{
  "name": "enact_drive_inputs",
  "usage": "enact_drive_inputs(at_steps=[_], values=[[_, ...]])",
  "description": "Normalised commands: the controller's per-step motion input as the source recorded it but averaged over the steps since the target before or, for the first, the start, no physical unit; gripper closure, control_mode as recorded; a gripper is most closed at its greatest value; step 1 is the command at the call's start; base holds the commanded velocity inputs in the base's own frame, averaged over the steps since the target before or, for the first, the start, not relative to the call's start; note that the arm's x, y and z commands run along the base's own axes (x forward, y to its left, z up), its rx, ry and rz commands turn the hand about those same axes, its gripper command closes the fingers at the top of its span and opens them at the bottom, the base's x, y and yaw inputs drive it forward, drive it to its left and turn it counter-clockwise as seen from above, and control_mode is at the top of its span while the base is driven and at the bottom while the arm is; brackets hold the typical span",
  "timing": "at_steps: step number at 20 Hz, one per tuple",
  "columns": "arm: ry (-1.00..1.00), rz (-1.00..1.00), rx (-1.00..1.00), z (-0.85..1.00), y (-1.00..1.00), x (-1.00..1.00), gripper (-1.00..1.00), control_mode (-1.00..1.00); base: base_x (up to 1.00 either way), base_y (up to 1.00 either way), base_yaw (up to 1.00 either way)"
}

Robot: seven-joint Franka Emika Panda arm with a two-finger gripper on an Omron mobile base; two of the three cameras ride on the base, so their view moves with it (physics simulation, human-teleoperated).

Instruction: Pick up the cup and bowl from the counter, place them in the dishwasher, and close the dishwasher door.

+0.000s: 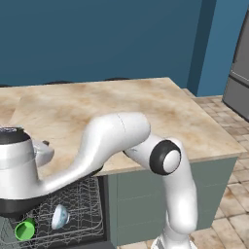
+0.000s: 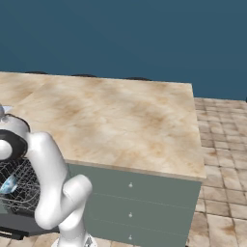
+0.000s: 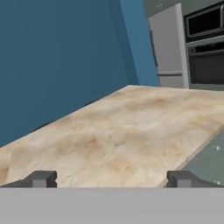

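Note:
The green cup (image 1: 24,229) lies in the dishwasher's wire rack (image 1: 82,204) at the lower left, and the pale bowl (image 1: 59,216) rests tilted on its side just right of it. In the right base view the bowl (image 2: 8,184) peeks out behind my arm. Under the rack, the dark dishwasher door (image 2: 21,224) lies folded down. My gripper (image 3: 112,179) is open and holds nothing. It hovers over the near edge of the beige counter (image 3: 122,135), with its fingertips (image 3: 43,178) far apart. My arm reaches left above the rack.
Grey-green drawer fronts (image 2: 130,198) sit under the counter (image 1: 146,104), right of the dishwasher. A steel fridge (image 3: 168,48) and a wall oven (image 3: 205,61) stand beyond the counter's far end. Tiled floor (image 2: 222,169) runs along the right.

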Motion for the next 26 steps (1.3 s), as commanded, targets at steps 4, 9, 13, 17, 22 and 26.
enact_drive_inputs(at_steps=[4, 9, 13, 17, 22, 26], values=[[0.00, -0.02, 0.55, -0.11, -0.41, 0.00, -1.00, -1.00, 0.00, 0.00, 0.00], [0.00, -0.01, 0.45, -0.65, -0.31, -0.05, -1.00, -1.00, 0.00, 0.00, 0.00], [0.00, 0.00, 0.42, -0.81, -0.28, -0.14, -1.00, -1.00, 0.00, 0.00, 0.00], [0.01, 0.10, 0.47, -0.34, -0.42, -0.13, -1.00, -1.00, 0.00, 0.00, 0.00], [0.01, 0.34, 0.32, -0.39, -0.42, -0.03, -1.00, -1.00, 0.00, 0.00, 0.00], [0.04, 0.48, 0.24, -0.44, -0.37, 0.00, -1.00, -1.00, 0.00, 0.00, 0.00]])
